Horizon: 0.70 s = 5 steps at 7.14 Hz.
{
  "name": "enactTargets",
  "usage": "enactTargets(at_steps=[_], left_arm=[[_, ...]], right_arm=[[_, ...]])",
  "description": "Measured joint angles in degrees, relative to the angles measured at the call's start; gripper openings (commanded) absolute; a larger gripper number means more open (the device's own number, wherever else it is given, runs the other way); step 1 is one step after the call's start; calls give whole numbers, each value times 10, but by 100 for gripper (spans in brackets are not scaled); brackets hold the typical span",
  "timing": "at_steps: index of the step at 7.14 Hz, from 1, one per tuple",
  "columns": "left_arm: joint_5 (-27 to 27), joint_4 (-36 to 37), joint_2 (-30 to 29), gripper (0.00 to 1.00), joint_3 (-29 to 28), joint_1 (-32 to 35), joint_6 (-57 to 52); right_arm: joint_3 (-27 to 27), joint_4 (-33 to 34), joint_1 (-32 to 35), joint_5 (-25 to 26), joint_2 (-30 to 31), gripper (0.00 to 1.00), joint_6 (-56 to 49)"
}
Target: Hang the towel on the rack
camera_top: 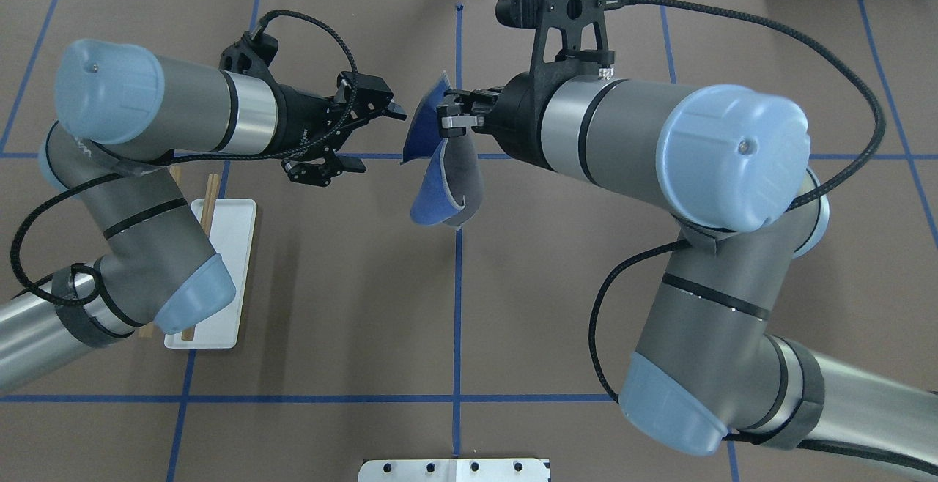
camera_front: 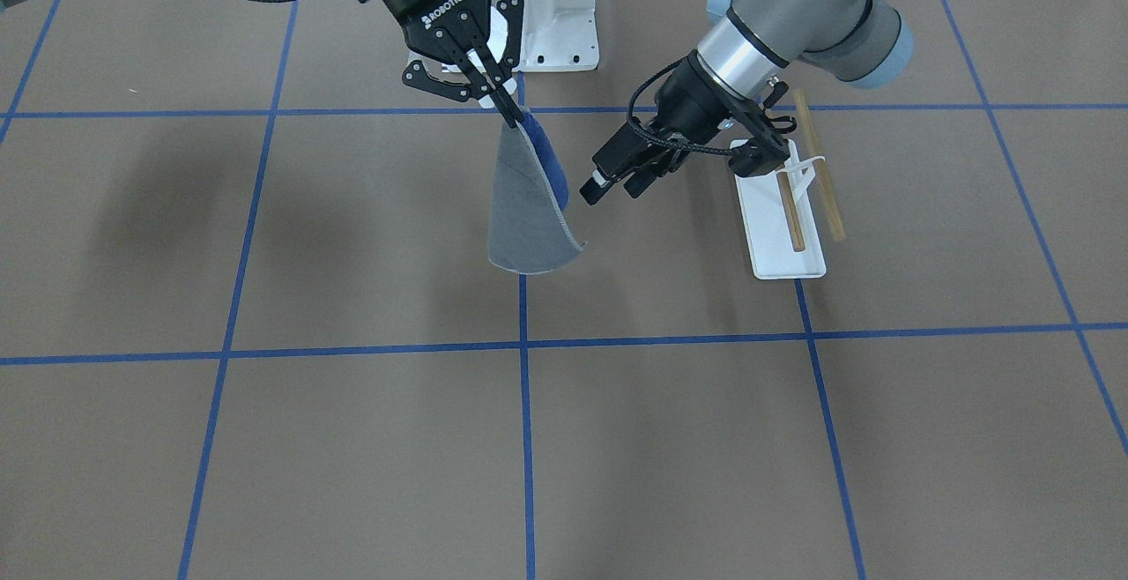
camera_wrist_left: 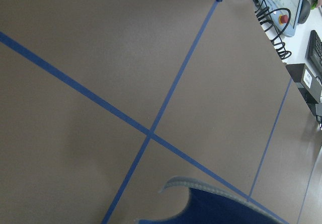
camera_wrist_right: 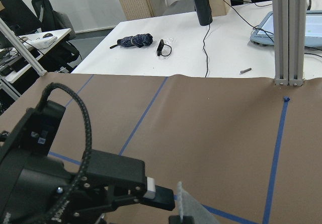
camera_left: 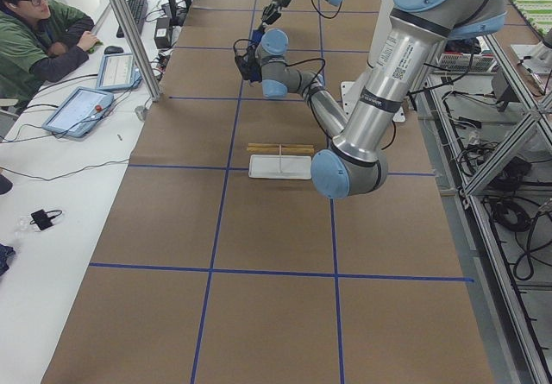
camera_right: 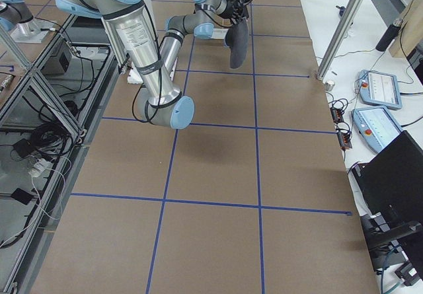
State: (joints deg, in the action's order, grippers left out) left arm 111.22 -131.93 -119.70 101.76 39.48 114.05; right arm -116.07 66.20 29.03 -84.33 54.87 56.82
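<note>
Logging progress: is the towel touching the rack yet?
Apart. Front-facing view: the towel hangs from the right gripper, bare table between it and the rack.

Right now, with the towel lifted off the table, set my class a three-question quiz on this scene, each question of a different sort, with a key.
1. Fill the gap: the left gripper points towards the cloth with its jaws ____.
2. Pick one: the towel is pinched at its top edge by A) the left gripper, B) the right gripper, C) both.
3. True or false: the towel is already draped over the rack.

Key: 1. open. 2. B. 3. False: the towel hangs in the air from the right gripper, apart from the rack.
</note>
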Motion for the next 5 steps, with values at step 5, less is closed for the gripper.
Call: enactTargets(at_steps=[5], left_arm=[[-2,-3,-14,97,2,-7,25]], right_arm=[[-12,2,-71,73,6,0,-6]])
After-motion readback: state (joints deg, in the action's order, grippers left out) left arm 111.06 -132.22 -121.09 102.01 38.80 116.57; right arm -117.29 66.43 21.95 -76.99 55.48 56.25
